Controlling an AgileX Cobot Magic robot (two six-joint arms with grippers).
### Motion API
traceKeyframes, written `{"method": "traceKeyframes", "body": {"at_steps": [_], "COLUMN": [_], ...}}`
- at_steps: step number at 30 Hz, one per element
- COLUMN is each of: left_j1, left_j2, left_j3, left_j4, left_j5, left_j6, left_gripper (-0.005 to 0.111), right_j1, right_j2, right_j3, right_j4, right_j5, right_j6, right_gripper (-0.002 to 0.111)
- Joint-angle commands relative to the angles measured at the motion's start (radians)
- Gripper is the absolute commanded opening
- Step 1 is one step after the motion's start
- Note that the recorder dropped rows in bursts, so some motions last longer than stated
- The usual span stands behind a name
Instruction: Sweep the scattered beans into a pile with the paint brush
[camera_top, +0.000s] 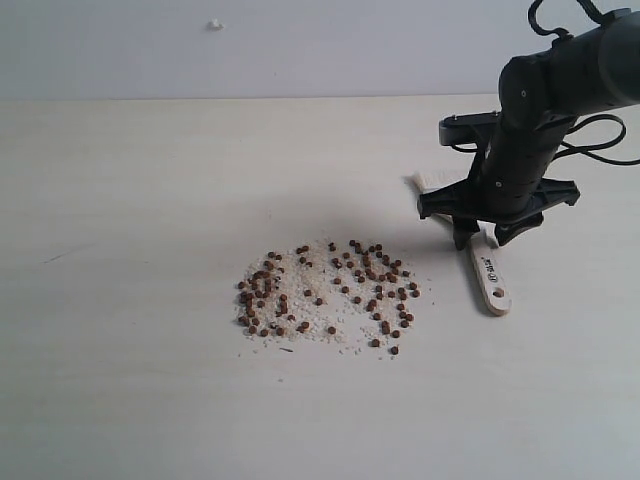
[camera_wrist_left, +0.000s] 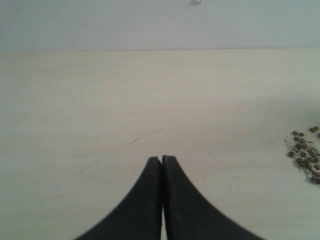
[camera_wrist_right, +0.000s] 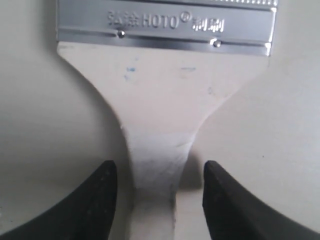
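Observation:
The reddish-brown beans (camera_top: 330, 290) lie scattered among whitish grains at the table's middle; a few beans (camera_wrist_left: 306, 152) show at the edge of the left wrist view. The paint brush (camera_top: 487, 270) lies flat on the table right of them, its holed handle end toward the front. My right gripper (camera_top: 479, 236) hangs open just above the handle, one finger on each side. In the right wrist view the pale handle (camera_wrist_right: 160, 145) runs between the open right gripper (camera_wrist_right: 158, 172), with the silver ferrule (camera_wrist_right: 165, 22) beyond. My left gripper (camera_wrist_left: 162, 159) is shut and empty over bare table.
The pale wooden table (camera_top: 130, 200) ends at a grey wall (camera_top: 250, 45) at the back. A small white speck (camera_top: 215, 24) sits on the wall. The right arm's black cables (camera_top: 600, 135) loop at the right edge.

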Motion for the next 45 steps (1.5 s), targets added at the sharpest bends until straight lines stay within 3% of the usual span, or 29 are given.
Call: {"method": "traceKeyframes", "body": {"at_steps": [1, 22, 25, 29, 41, 45], "left_j1": [0.003, 0.003, 0.003, 0.003, 0.003, 0.003], "left_j2": [-0.007, -0.007, -0.007, -0.007, -0.007, -0.007], "left_j3": [0.003, 0.003, 0.003, 0.003, 0.003, 0.003], "left_j4": [0.004, 0.004, 0.004, 0.004, 0.004, 0.004], "left_j5": [-0.009, -0.009, -0.009, -0.009, -0.009, -0.009], "left_j6": [0.002, 0.002, 0.002, 0.002, 0.002, 0.002], "left_gripper": [0.0, 0.0, 0.0, 0.0, 0.0, 0.0], "right_j1": [0.003, 0.003, 0.003, 0.003, 0.003, 0.003], "right_j2": [-0.003, -0.003, -0.003, -0.003, -0.103, -0.182], "right_j3": [-0.006, -0.006, -0.006, -0.006, -0.006, -0.006], "right_j4": [-0.001, 0.062, 0.06, 0.029, -0.061, -0.057], "right_j5": [-0.006, 0.002, 0.002, 0.002, 0.006, 0.092], "right_j6": [-0.022, -0.052, -0.052, -0.052, -0.055, -0.194], "right_gripper": [0.049, 0.038, 0.027, 0.0, 0.0, 0.0]}}
